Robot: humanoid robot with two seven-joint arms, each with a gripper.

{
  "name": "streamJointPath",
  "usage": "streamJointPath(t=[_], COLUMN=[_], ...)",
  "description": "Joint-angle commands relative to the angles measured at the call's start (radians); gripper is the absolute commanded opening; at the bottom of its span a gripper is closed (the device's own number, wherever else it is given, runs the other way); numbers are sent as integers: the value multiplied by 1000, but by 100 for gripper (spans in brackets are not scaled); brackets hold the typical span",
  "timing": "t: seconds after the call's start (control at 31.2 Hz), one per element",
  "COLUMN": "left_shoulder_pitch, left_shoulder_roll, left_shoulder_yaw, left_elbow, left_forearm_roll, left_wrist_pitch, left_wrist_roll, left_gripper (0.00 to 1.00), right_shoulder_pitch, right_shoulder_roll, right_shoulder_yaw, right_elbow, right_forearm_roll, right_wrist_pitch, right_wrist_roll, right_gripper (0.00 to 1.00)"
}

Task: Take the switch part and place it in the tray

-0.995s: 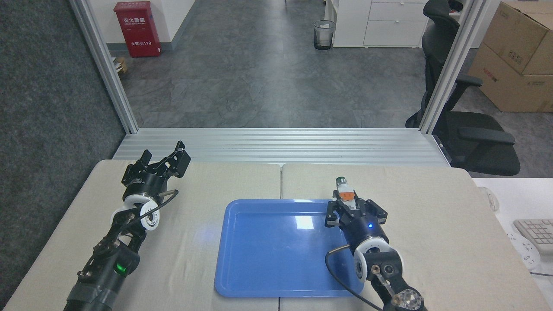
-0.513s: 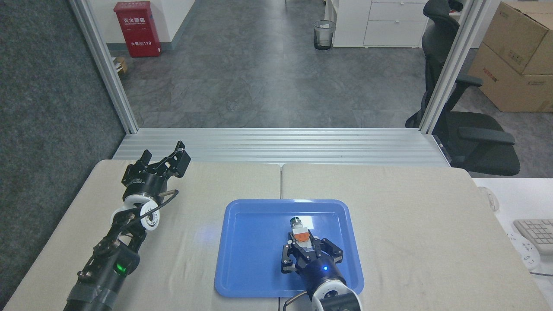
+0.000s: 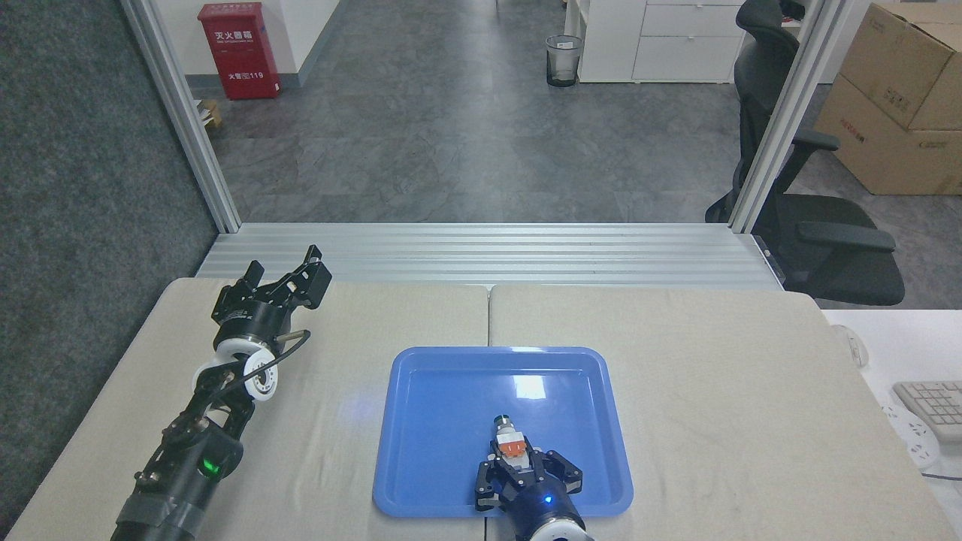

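One step was left, by my read: set the part [image 3: 509, 441] down and let go. Right end effector [image 3: 518, 467] was clamped on the part's white body, with the orange section and dark cylinder poking out toward the tabletop's far edge. Part sat over the tray [image 3: 443, 421], about centred left to right, a little toward the near rim. Couldn't tell from the head view whether it was touching the tray floor or hanging just above it.

How to do it well, as a judgement:
- Lower until the part bears on the tray floor before spreading the fingers; a drop could let the cylinder end roll it.
- Lay it on a flat face of the white block, not on the round end.
- Open fully, then back out straight along the approach line so a finger doesn't drag the part.
- Mind the near rim: the release point was a little toward it, so nudging toward the tray's middle would give margin.

Pose: right arm came in from the tabletop's near edge, mostly out of view, wrist pointing away from the robot, blue light on its housing lit.

Left end effector [image 3: 289, 279] sat near the tabletop's far-left corner, fingers apart, holding nothing, well clear of the tray.
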Motion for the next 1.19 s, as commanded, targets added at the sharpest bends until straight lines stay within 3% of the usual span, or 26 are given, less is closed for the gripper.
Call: streamJointPath(t=[0.0, 0.03, 0.16, 0.39, 0.51, 0.67, 0.74, 0.87, 0.96, 1.16], left_shoulder_pitch=[0, 0, 0, 0, 0, 0, 0, 0, 0, 0], left_shoulder_roll=[0, 0, 0, 0, 0, 0, 0, 0, 0, 0], left_shoulder_yaw=[0, 0, 0, 0, 0, 0, 0, 2, 0, 0], left_elbow=[0, 0, 0, 0, 0, 0, 0, 0, 0, 0], left_forearm_roll=[0, 0, 0, 0, 0, 0, 0, 0, 0, 0], left_wrist_pitch=[0, 0, 0, 0, 0, 0, 0, 0, 0, 0], left_wrist_roll=[0, 0, 0, 0, 0, 0, 0, 0, 0, 0], left_gripper=[100, 100, 100, 100, 100, 100, 100, 100, 100, 100], right_shoulder_pitch=[2, 0, -7, -191, -271, -282, -282, -286, -286, -286], right_shoulder_roll=[22, 25, 34, 14, -67, -265, -337, -440, -478, -464], right_shoulder_yaw=[-33, -67, -145, -291, -403, -507, -524, -526, -526, -535], right_elbow=[55, 55, 47, 41, 44, 70, 113, 219, 257, 262], right_forearm_roll=[7, 1, -8, -9, -12, -93, -140, -151, -154, -166], right_wrist_pitch=[14, 14, 5, 2, -55, -298, -383, -434, -435, -429], right_wrist_roll=[-4, -10, -44, -182, -183, -212, -244, -266, -268, -278], right_gripper=[78, 100, 100, 100, 100, 100, 100, 100, 100, 100])
